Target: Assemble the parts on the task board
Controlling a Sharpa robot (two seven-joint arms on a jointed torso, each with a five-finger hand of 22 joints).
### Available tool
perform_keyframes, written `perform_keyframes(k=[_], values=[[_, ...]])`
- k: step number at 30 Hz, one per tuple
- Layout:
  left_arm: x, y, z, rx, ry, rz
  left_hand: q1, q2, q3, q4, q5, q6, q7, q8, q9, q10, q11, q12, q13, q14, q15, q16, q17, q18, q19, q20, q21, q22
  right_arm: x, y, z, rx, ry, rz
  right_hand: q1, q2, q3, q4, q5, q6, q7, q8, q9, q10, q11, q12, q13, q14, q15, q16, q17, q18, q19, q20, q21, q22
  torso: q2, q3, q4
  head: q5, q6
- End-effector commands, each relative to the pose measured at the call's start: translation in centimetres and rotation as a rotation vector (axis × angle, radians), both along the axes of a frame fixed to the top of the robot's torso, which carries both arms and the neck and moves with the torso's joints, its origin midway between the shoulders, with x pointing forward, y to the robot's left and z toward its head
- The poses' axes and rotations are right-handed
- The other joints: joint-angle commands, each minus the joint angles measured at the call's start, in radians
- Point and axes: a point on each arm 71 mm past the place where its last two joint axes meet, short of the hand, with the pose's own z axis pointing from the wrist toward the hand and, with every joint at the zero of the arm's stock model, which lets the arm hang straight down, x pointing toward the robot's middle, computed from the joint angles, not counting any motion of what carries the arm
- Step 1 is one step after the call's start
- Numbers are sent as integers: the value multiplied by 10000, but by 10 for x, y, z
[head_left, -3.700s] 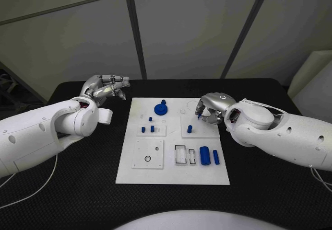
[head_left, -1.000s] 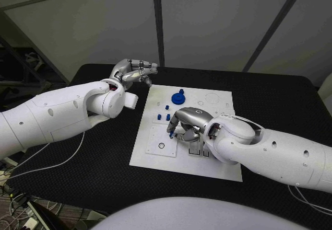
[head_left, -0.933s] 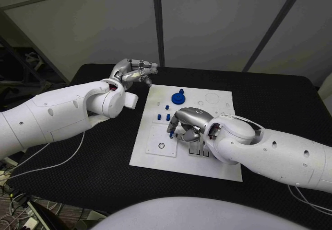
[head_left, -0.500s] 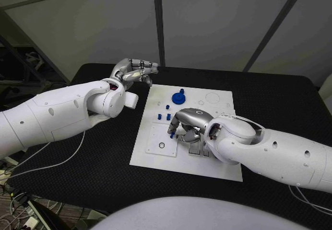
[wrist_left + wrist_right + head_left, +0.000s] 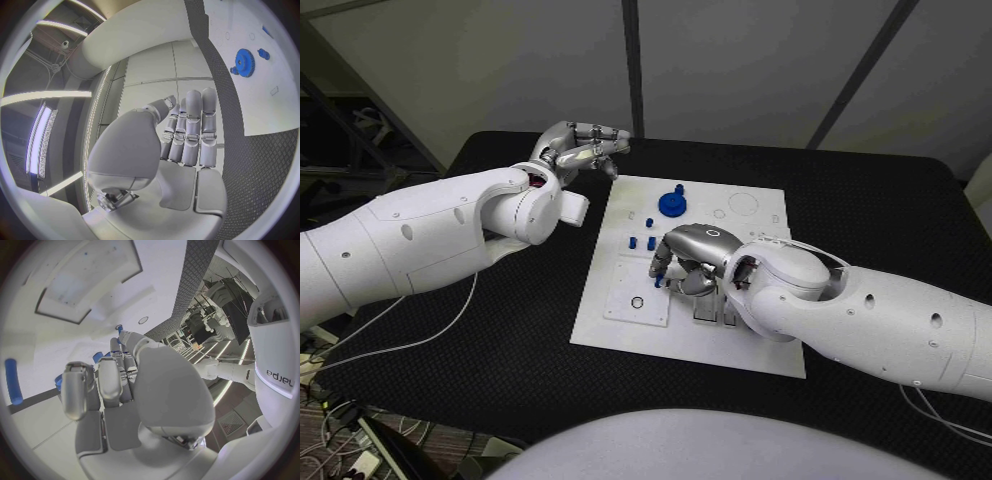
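- The right hand sits low over the middle of the board, fingers curled round a small blue peg whose tip pokes out below them toward the board's left edge.
- The left hand hovers off the board's far left corner with fingers curled in and nothing in them.
- A blue gear stands near the far edge; two short blue pins stand just beyond the right hand.
- Risk: the peg is held near its end, so I judge it could tilt and jam against its hole's rim, or slip free.
- Risk: the curled fingers crowd the pins and could knock them.
- Since half a second ago, the right hand has barely shifted; the left hand and the gear stay put.
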Motion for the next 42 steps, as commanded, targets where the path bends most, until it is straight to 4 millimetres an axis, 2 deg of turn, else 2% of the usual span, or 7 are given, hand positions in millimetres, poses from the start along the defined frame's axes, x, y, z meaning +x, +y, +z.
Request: perform_keyframes(k=[1,14,25,42], values=[[0,-2,2,-10,-63,-156,35,25,-10,-43,-22,-43,18,52,-10,-76,-28,59,14,-97,-3,-68,-12,-179,-24,-19,-41,-6,-3,2,-2,-389,-153,154,-82,17,69,1,8,59,34,1,11,116,-24,29,8,316,-62,69,4,-161,47,33,57,1287,12,2,2,17,-15],[0,-2,2,-10,-53,-166,35,25,-10,-43,-22,-43,18,52,-10,-76,-28,59,14,-97,-3,-68,-12,-179,-24,-19,-41,-6,-9,5,-6,-871,-302,396,-137,13,55,-6,-23,57,29,-1,12,114,-25,19,9,315,-60,70,-1,-161,46,38,57,1287,-4,-1,-6,32,-61],[0,-3,1,-14,-36,-188,34,38,-44,-53,-22,-65,27,60,-24,-111,-19,80,10,-113,6,-70,-35,-181,-35,-14,-50,-6,-9,5,-5,-985,-672,333,-281,-9,38,-31,-77,-39,42,-61,-10,7,-4,-68,-15,300,-43,50,-38,-161,43,52,58,1291,-3,3,-6,23,-52],[1,-3,1,-14,-21,-192,34,38,-44,-53,-22,-65,27,60,-24,-111,-19,80,10,-113,6,-70,-35,-181,-35,-14,-50,-6,-11,5,1,-547,-1145,228,-354,71,44,-122,-69,144,-21,28,36,202,-72,2,33,315,-84,110,9,-216,208,39,203,1497,-8,7,-4,25,-36]])
